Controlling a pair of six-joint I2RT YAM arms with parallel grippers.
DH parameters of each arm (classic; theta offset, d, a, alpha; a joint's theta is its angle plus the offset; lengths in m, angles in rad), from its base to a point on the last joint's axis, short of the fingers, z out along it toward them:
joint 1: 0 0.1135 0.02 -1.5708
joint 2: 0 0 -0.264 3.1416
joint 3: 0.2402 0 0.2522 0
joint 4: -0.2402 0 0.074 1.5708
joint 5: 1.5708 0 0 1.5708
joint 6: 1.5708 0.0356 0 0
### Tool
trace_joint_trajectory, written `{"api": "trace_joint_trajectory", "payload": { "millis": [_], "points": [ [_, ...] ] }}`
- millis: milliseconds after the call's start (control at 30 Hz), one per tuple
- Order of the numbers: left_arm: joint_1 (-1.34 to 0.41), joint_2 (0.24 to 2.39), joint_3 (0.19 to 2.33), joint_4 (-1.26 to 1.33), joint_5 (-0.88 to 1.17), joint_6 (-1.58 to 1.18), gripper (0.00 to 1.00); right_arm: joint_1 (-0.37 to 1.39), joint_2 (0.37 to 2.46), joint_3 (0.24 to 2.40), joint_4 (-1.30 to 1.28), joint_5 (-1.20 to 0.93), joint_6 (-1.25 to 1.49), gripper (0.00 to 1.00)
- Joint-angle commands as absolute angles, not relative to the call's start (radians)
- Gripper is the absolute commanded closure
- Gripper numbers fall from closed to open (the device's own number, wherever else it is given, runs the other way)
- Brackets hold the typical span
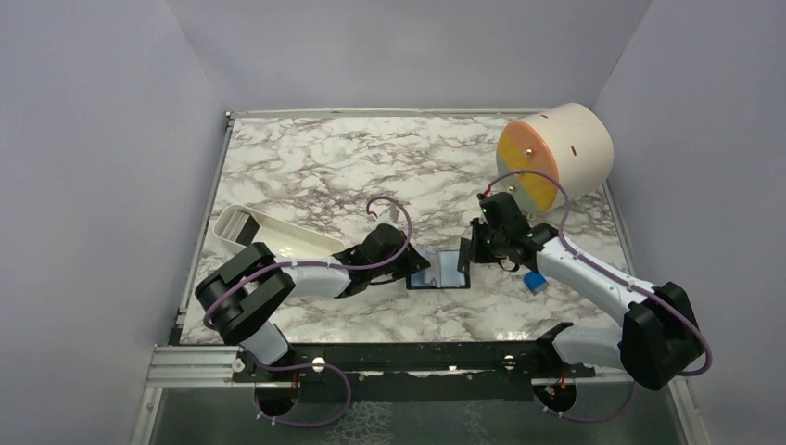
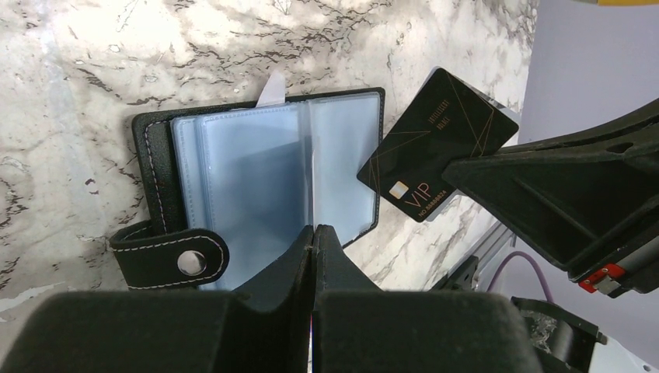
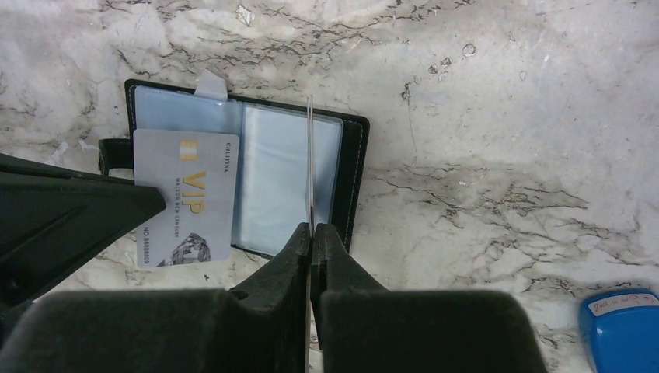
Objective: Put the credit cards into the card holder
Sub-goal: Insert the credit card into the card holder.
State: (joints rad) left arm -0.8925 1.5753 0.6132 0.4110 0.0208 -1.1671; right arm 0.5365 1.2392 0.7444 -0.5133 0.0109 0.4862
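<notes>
The card holder (image 1: 443,271) lies open on the marble, its light blue sleeves (image 2: 256,179) facing up and its strap with the stud (image 2: 190,263) at the near left. My left gripper (image 2: 314,228) is shut on a silver credit card (image 3: 186,198), which shows edge-on (image 2: 312,163) in its own view and hangs over the holder's page. My right gripper (image 3: 311,225) is shut on a black credit card (image 2: 435,144), which shows edge-on (image 3: 309,155) in its own view. One corner of the black card is at the holder's edge.
A small blue block (image 1: 534,280) lies right of the holder, also in the right wrist view (image 3: 622,326). A white oblong tray (image 1: 269,236) stands at the left. A big cream cylinder with an orange-yellow face (image 1: 556,153) stands at the back right.
</notes>
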Motion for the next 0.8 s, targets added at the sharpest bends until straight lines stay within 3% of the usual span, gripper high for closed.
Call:
{"api": "trace_joint_trajectory", "payload": {
  "millis": [0,767],
  "points": [
    [-0.891,1.594,0.634,0.431,0.025,-1.151,1.00,0.537,1.252,0.732,-0.479,0.049,0.488,0.99],
    [-0.891,1.628,0.649,0.453,0.022,-1.137,1.00,0.537,1.240,0.717,-0.487,0.067,0.479,0.99]
  ]
}}
